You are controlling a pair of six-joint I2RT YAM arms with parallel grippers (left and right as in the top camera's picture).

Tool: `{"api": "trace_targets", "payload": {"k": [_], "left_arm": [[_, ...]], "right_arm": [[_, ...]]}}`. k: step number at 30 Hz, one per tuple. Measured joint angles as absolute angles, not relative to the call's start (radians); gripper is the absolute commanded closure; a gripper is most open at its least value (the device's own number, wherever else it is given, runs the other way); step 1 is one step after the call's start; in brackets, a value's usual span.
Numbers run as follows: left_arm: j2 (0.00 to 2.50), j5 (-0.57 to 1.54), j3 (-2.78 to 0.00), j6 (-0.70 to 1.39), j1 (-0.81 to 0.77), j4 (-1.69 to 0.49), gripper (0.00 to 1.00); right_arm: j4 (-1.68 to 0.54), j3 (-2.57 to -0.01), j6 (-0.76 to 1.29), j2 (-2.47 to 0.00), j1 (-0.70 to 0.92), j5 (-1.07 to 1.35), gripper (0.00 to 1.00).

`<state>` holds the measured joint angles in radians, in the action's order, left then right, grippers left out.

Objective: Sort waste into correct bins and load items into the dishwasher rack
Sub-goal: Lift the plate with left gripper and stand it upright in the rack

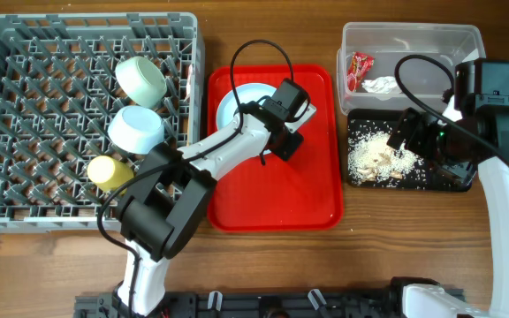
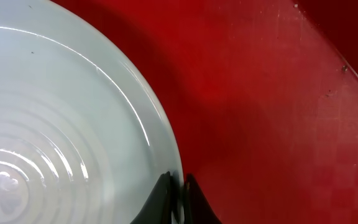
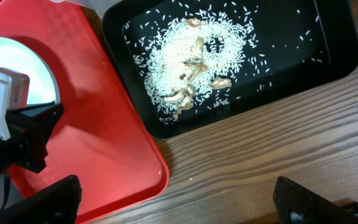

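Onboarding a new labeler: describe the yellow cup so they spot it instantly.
Find the big grey pegged rack at the overhead view's left. Three dishes line its right side: a greenish bowl, a bluish bowl, then the cup lowest in frame. It is the smallest and the only yellow one.

Red serving tray (image 1: 272,190) lies, seemingly flat, on wooden table (image 1: 387,265).

The plate (image 2: 61,124) is glossy and smooth, with bright highlights on its moulded rings. The red tray (image 2: 278,112) is plastic with a fine chequered texture. The black tray (image 3: 328,56) is smooth and shiny, and its rice crumbs (image 3: 191,50) are dull and grainy. The surface (image 3: 260,162) is matt wood grain. The tub (image 1: 414,44) is clear plastic, the rack (image 1: 25,115) matt grey plastic.
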<state>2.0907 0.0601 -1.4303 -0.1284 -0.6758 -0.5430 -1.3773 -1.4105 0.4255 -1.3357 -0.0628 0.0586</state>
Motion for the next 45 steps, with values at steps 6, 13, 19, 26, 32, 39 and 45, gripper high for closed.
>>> {"api": "trace_targets", "payload": {"k": [6,13,19,26,32,39,45], "left_arm": [[2.062,0.050,-1.428,-0.077,-0.680,-0.560,0.96],[1.710,0.063,-1.420,0.053,-0.662,-0.596,0.96],[1.435,0.128,-1.421,0.188,-0.446,-0.596,0.96],[1.465,0.548,-1.420,0.299,-0.115,-0.607,0.96],[1.620,0.913,-1.420,0.314,0.047,-0.607,0.96],[1.732,1.022,-1.420,0.314,0.079,-0.611,0.78],[1.736,1.010,-1.420,0.320,0.080,-0.649,0.00]], "right_arm": [[-1.377,-1.411,0.425,-1.336,-0.063,0.058,0.00],[-1.380,-1.411,0.426,-1.336,-0.063,0.058,0.00],[-1.380,-1.411,0.425,-1.336,-0.063,0.058,0.00],[-1.381,-1.411,0.425,-1.336,-0.063,0.059,0.00],[-1.382,-1.411,0.425,-1.336,-0.063,0.058,0.00],[-1.384,-1.411,0.425,-1.336,-0.063,0.058,0.00],[-1.384,-1.411,0.425,-1.336,-0.063,0.058,0.00]]}}
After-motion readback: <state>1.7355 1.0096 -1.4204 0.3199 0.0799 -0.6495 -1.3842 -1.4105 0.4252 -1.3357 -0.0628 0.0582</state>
